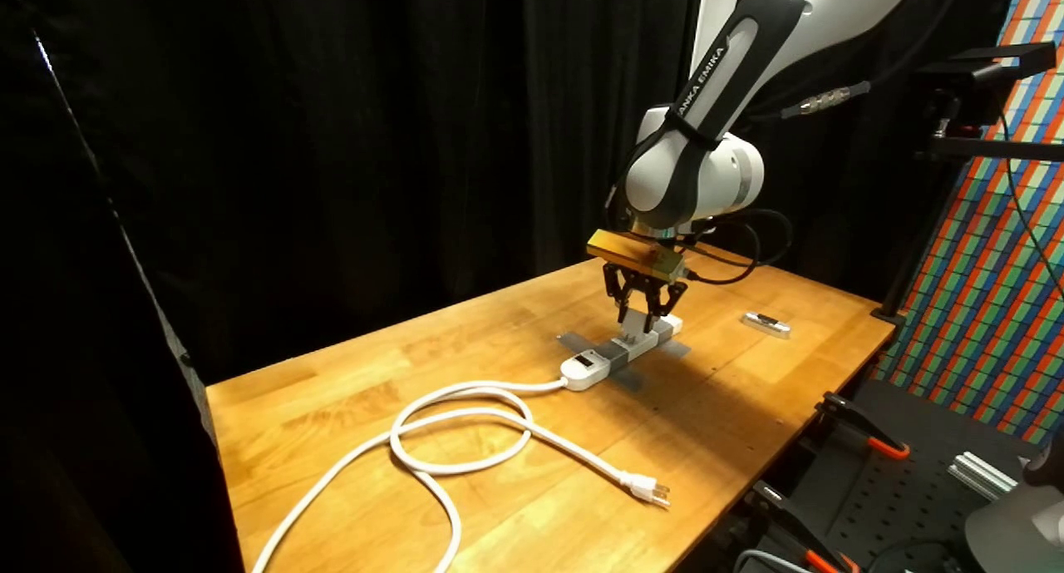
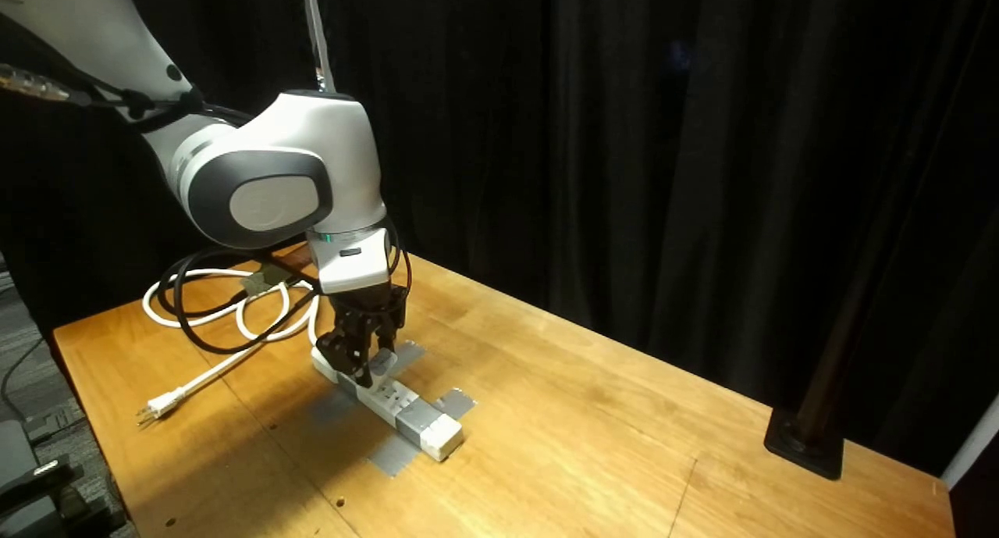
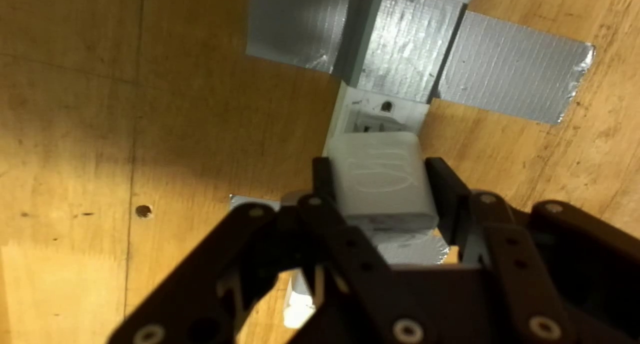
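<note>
Curtains of black fabric (image 1: 332, 157) are hung behind a brown wooden tabletop (image 2: 593, 444), where a long white plastic power strip (image 2: 388, 400) is strapped by silver-grey tape (image 3: 407, 44), presumably against shifting. By a black two-fingered gripper (image 1: 635, 320), a rounded white block (image 3: 381, 179) is pinched between the fingers (image 3: 445, 185) over the strip's sockets (image 3: 377, 120), contact unclear, presumably leaving its underside free.

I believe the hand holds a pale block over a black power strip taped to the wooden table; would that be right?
Not quite: the power strip is white, as the wrist view shows. The rest stands: the hand holds the pale block.
</note>
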Action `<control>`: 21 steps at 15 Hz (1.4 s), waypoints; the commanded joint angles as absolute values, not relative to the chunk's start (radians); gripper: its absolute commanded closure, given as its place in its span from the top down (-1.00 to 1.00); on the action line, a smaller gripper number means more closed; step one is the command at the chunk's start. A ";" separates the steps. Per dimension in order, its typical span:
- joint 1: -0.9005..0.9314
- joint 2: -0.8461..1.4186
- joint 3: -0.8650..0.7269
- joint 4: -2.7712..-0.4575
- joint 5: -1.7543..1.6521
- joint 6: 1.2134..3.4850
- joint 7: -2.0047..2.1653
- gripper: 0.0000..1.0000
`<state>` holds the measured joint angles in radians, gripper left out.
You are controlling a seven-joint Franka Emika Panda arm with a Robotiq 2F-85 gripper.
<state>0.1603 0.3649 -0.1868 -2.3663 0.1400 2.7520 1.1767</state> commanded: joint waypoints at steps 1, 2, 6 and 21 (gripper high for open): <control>0.156 0.400 -0.177 -2.333 0.122 2.798 1.203 -0.55; 0.157 0.401 -0.177 -2.332 0.121 2.798 1.204 -0.55; 0.156 0.401 -0.173 -2.326 0.125 2.797 1.200 -0.55; 0.087 0.273 -0.059 -2.367 0.237 2.715 1.103 -0.55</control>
<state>0.1119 0.3421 -0.0851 -2.3529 0.2088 2.7335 1.1409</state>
